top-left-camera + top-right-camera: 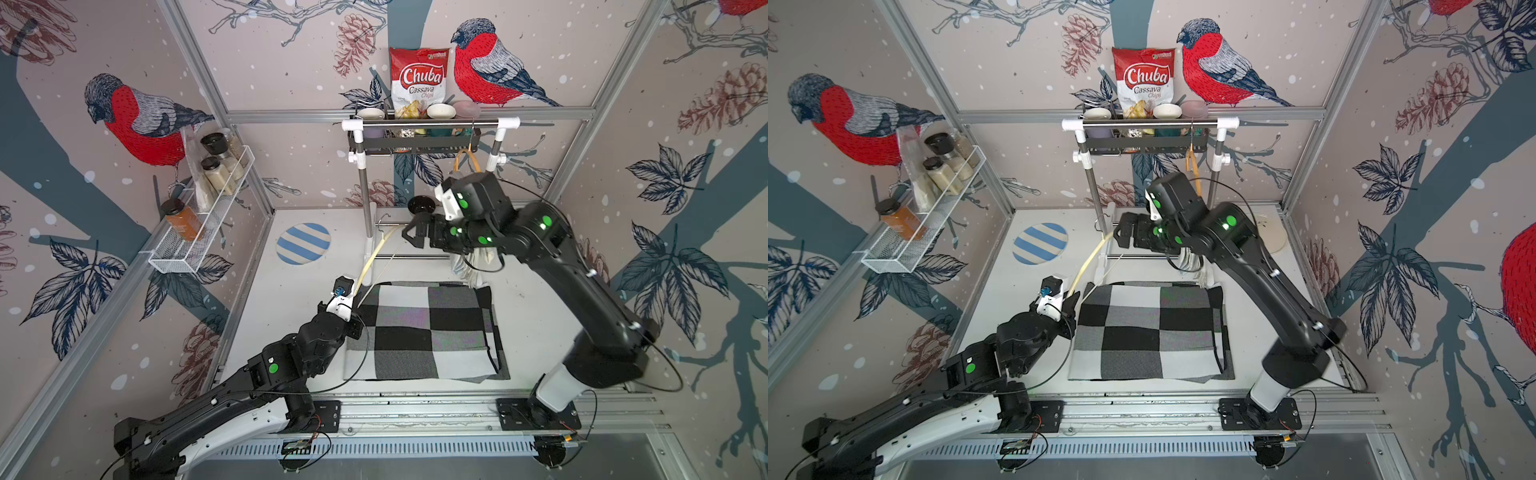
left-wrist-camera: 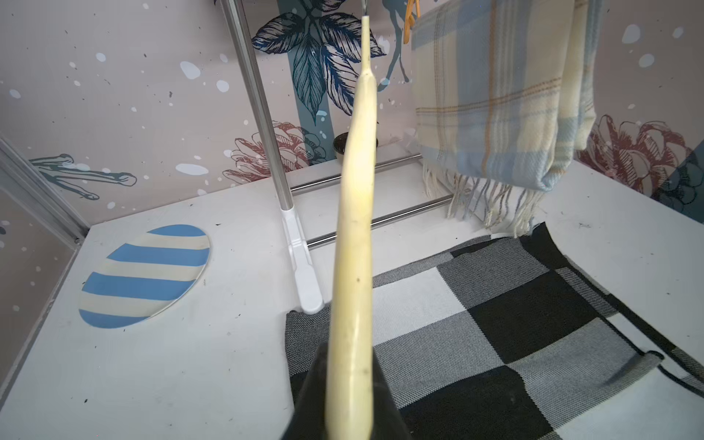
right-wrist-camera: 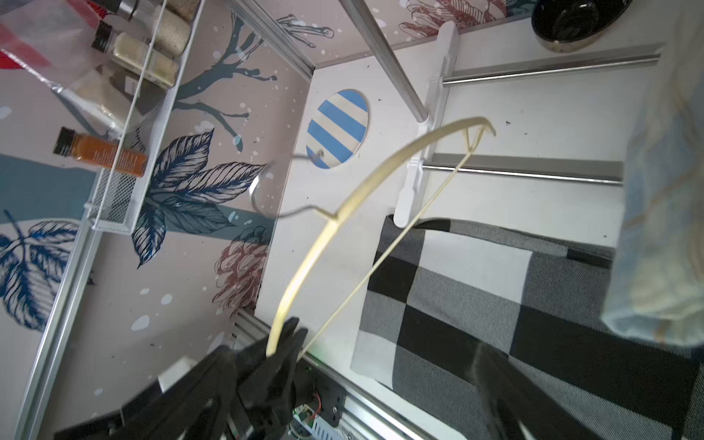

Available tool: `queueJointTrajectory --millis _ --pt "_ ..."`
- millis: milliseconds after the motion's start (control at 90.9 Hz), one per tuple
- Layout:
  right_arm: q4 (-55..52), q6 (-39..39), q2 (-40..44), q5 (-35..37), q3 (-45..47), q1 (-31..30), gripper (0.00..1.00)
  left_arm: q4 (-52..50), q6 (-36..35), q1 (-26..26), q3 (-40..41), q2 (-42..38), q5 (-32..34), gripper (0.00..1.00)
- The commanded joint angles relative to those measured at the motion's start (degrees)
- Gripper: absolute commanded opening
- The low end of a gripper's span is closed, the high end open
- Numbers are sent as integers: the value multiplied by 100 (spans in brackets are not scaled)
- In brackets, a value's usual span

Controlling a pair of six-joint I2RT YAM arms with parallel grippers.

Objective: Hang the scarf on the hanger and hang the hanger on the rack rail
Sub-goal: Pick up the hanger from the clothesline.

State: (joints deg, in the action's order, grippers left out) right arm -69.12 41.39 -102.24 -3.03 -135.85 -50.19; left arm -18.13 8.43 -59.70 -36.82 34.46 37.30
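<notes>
Gripping cream wooden hanger (image 1: 376,257) by its near end: left gripper (image 1: 352,296), clamped | hanger slants toward 1 o'clock | right gripper (image 1: 409,229) spread wide, empty, just beside far tip | plaid fringed scarf (image 1: 471,264) hangs at 4 o'clock from right gripper, support hidden.

robot lab cell dressed up as a home. aluminium frame (image 1: 409,114) carries printed bird wallpaper panels (image 1: 486,66) in place of real walls. left arm (image 1: 232,399) and right arm (image 1: 582,291) bolted to a slotted metal rail (image 1: 415,409) along the white worktop's (image 1: 291,299) front edge; bare circuit board (image 1: 297,446) below it. household props: wire spice rack (image 1: 195,232) on the left panel, chips bag (image 1: 419,81) and clothes rail (image 1: 428,123) at the back edge, wooden hanger (image 1: 380,253).
</notes>
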Motion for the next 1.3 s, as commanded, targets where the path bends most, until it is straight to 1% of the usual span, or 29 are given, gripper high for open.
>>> queueJointTrajectory --millis 0,33,77,231,341,396,539,616,693,748,814,880,935,990,1078,1188,1243,1287 --pt "-964 180 -824 19 -1297 5 96 512 -252 -23 31 3 286 0" --pt "-1005 265 -1051 -123 -1557 9 95 559 -286 -19 48 26 290 0" --pt "-915 373 -1193 -276 -1629 3 94 596 -305 -24 56 65 324 0" --pt "-433 571 -1199 -420 -1008 6 90 730 -440 -39 104 112 350 0" --pt "-280 547 -1282 -596 -960 33 79 810 -535 -50 147 187 431 0" --pt "-233 546 -1298 -648 -968 45 76 855 -565 -60 186 223 457 0" --pt "-139 563 -1218 -753 -966 67 77 978 -609 -110 304 308 569 0" --pt "12 509 -1047 -807 -922 18 81 1046 -588 -108 377 312 637 0" --pt "146 584 -904 -823 -784 42 87 1168 -616 -105 447 294 524 0" --pt "99 678 -931 -841 -751 162 88 1294 -681 -116 522 266 441 0" --pt "-30 746 -1033 -705 -733 305 85 1453 -805 -150 614 242 424 0" --pt "-25 744 -1097 -660 -616 368 81 1593 -941 -191 688 233 400 0" --pt "34 756 -1149 -683 -518 378 75 1681 -1054 -235 754 230 440 0" --pt "67 772 -1208 -705 -502 371 68 1759 -1150 -275 794 234 478 0" --pt "120 774 -1278 -739 -531 368 54 1933 -1306 -333 890 236 513 0" --pt "5 757 -1290 -732 -571 383 40 2047 -1370 -358 951 278 613 0" --pt "-51 753 -1284 -797 -536 369 34 2114 -1384 -358 995 295 620 0" --pt "-61 763 -1274 -853 -504 359 32 2180 -1394 -358 1008 326 637 0"
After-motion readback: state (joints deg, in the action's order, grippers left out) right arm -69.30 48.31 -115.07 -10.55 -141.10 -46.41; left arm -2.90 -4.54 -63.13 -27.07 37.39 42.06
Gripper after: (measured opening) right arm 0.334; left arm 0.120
